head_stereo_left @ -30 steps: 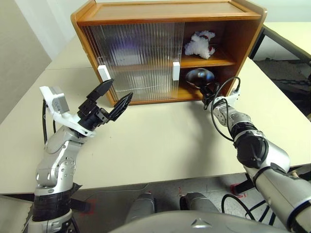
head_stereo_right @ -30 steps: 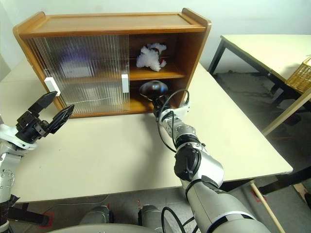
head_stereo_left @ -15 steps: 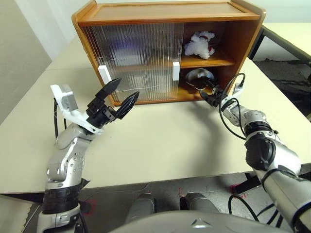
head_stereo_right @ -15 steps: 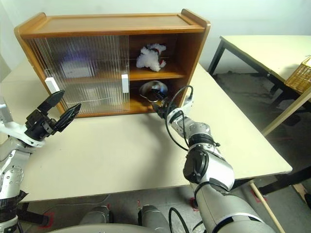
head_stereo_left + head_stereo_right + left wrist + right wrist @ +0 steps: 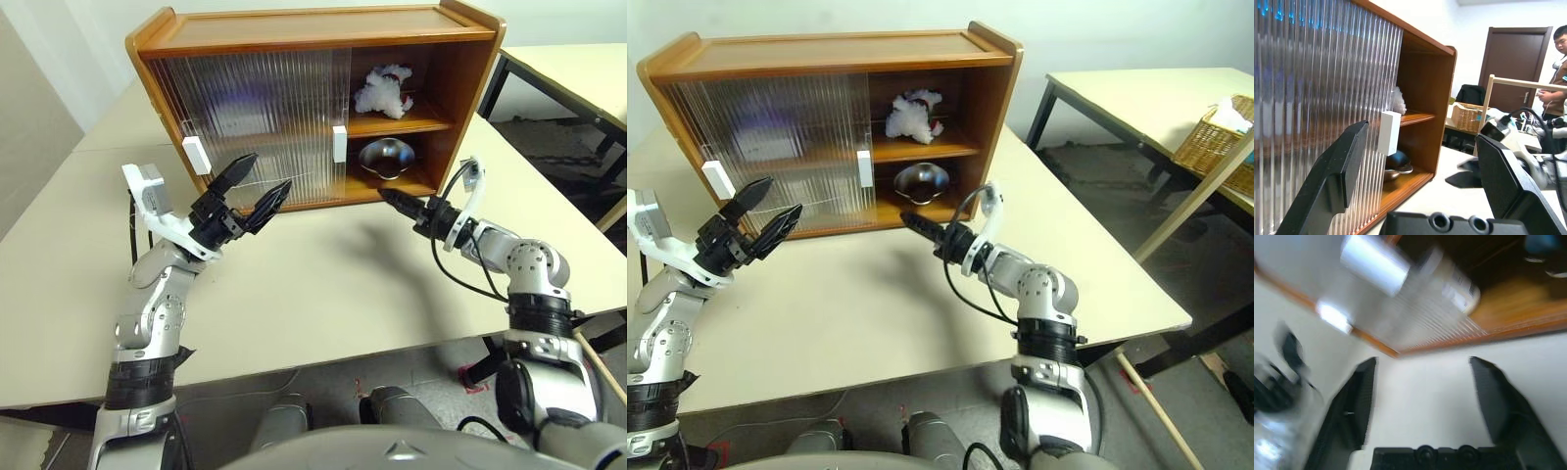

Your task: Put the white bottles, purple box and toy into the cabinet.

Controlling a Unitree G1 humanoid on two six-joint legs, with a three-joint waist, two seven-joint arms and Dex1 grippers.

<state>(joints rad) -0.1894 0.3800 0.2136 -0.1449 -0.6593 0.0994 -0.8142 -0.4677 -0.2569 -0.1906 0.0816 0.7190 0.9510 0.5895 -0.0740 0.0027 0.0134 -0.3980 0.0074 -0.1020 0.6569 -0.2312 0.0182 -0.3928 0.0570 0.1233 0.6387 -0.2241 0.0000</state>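
Observation:
The cabinet point(image 5: 323, 24) stands at the back of the table, its two ribbed sliding doors covering the left and middle. The toy point(image 5: 384, 91) lies on the upper shelf in the uncovered right end. The white bottles and purple box are hidden; only pale and lilac blurs show through the doors. My left gripper point(image 5: 265, 176) hovers open and empty in front of the left door, near its white handle point(image 5: 196, 154). My right gripper point(image 5: 390, 196) is open and empty over the table, just outside the lower right compartment, pointing at it.
A round steel bowl point(image 5: 384, 157) sits on the lower shelf in the uncovered right end. The second white handle point(image 5: 339, 144) marks the edge of the right door. To the right stands another table with a wicker basket point(image 5: 1215, 137). A person point(image 5: 1557, 63) is in the background.
My right gripper has let go of the steel bowl on the lower shelf and drawn back out of the cabinet over the table. The left gripper has stayed about where it was.

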